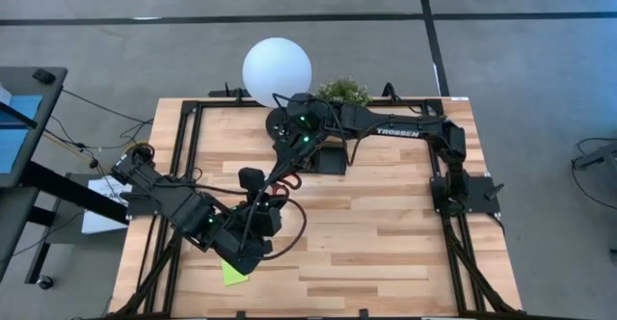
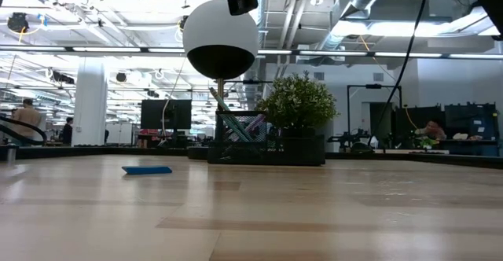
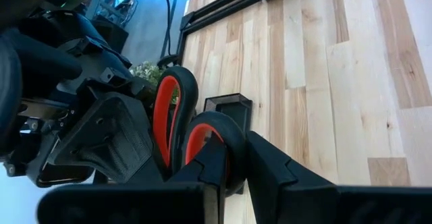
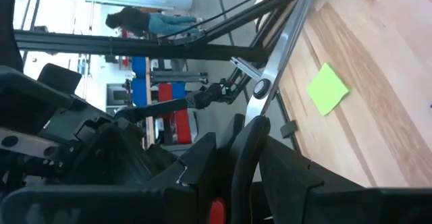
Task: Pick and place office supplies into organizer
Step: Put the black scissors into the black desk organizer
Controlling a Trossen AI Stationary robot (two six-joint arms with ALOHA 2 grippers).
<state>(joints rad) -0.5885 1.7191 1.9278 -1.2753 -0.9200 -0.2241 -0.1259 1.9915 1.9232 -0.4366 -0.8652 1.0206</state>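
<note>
Scissors [image 1: 278, 191]: hanging mid-frame in the high view, above the table, shared between both arms.
Left gripper [image 3: 233, 173]: fingers pressed together, pinching a red handle loop at the bottom centre of its wrist view.
Right gripper [image 4: 246, 150]: fingers partly closed, around the handle low in its wrist view.
Organizer [image 1: 331, 159]: sitting upper centre, beside the plant [image 1: 343, 91].
Sticky pad [image 1: 233, 273]: lying lower left, waiting.
Risk: both arms are gripping one tool; an uneven release could twist or drop it.

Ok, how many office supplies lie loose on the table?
2. A lime-green sticky pad lies beside the left arm near the table's edge; a blue eraser lies left of the organizer in the low view. The arms may hide others.
</note>
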